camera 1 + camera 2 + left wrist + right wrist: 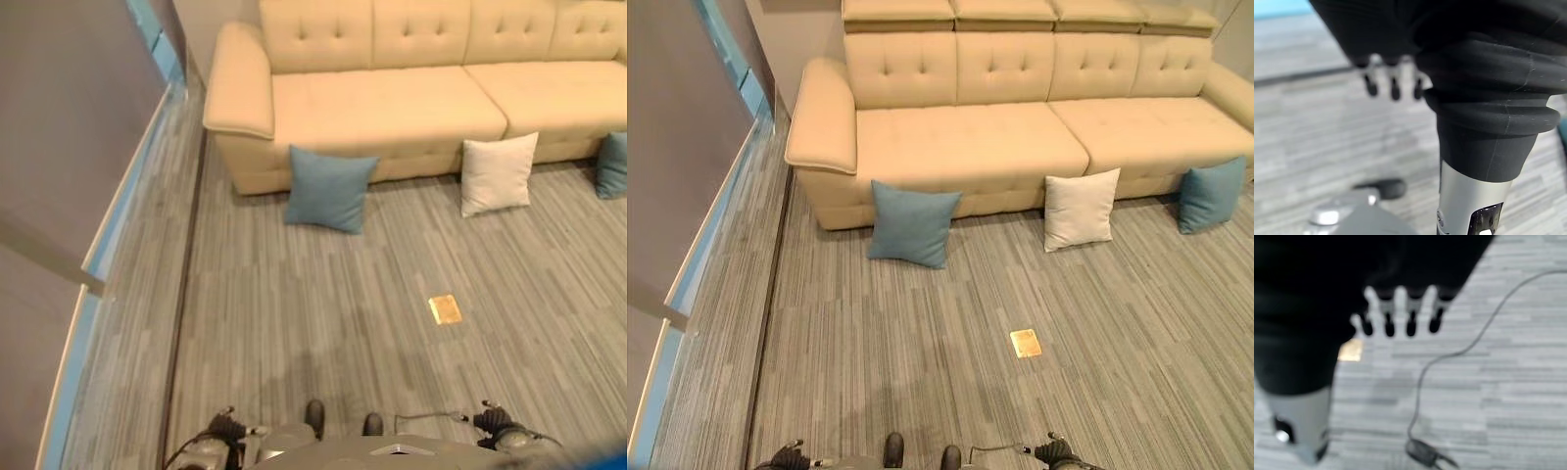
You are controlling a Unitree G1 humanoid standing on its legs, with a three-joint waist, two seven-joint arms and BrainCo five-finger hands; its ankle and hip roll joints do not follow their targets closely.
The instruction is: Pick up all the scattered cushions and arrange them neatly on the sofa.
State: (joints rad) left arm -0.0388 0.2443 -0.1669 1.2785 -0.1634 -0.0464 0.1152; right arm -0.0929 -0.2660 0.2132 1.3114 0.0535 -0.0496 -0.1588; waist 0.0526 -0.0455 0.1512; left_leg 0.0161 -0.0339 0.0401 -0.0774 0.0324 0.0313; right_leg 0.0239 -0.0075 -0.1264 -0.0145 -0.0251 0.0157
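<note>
Cushions on floor against sofa (970, 147): two blue (912, 223) (1211, 194), one white (1080, 210).

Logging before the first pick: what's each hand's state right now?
Left hand: open, holding nothing.
Right hand: open, holding nothing.

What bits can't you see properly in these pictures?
- The right blue cushion: cut off by the left eye view's right edge; it shows whole in the right eye view.
- The sofa: its right end runs past the edge of both eye views.
- The small yellow floor plate: too small to identify.
- The left hand and right hand: blurred, fingers hanging loose above bare floor.
</note>
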